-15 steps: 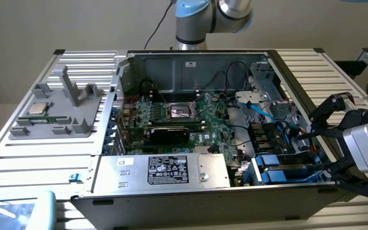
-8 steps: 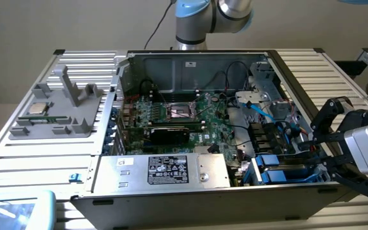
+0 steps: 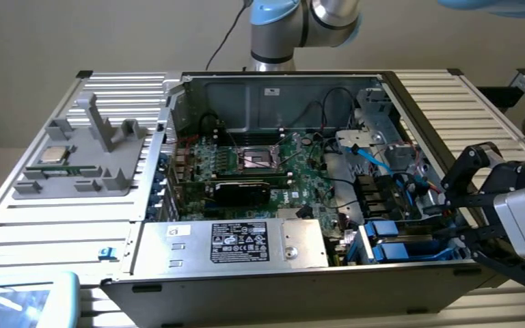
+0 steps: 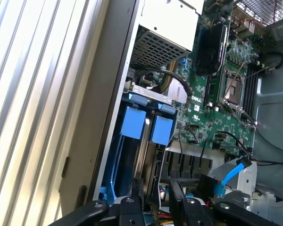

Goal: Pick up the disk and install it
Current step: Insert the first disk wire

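Grasp stage: the black gripper (image 3: 448, 223) has its fingers (image 4: 131, 207) apparently clamped on 1 upright grey-metal disk with blue plastic carrier (image 4: 161, 129) inside the open computer case (image 3: 290, 288). Moving it calls for travel parallel to the neighbouring blue carrier (image 4: 132, 122).

Ahead of the gripper (image 3: 447, 217): two blue carriers (image 4: 132, 122) standing just beside each other in the bay, then a cable bundle (image 4: 172, 84) and the power supply (image 4: 158, 47) closing the far end. On one flank the case wall (image 4: 113, 94) runs close alongside; beyond it the slatted table (image 4: 33, 94) is open. On the other flank a blue cable (image 4: 233, 172) crosses near the gripper, with the motherboard (image 4: 203, 120) beyond
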`<state>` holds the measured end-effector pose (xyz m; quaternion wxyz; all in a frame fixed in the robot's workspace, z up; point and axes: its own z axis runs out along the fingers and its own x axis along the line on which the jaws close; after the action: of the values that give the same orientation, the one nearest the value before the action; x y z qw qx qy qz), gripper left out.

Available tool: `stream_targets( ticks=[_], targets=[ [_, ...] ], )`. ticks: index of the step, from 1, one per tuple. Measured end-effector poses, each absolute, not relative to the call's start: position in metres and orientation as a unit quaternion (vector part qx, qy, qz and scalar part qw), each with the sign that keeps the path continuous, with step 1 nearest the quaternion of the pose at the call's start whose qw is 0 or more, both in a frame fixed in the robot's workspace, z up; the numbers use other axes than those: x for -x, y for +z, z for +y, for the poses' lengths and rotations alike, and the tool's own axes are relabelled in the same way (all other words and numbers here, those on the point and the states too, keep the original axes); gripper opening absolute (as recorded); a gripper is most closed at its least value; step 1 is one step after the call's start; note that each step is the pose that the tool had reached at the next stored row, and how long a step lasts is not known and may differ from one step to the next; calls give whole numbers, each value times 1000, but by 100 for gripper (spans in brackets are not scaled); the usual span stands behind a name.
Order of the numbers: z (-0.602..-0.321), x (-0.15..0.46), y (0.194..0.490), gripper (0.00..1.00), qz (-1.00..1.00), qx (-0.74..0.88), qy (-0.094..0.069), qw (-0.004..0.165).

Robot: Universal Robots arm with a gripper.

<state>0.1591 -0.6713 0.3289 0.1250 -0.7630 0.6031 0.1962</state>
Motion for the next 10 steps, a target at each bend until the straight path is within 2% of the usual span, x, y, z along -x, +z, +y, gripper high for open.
stream_targets(
  ticks=[10],
  targets=[
    [-671, -161, 327, 35, 580, 779, 202, 123]
  ],
)
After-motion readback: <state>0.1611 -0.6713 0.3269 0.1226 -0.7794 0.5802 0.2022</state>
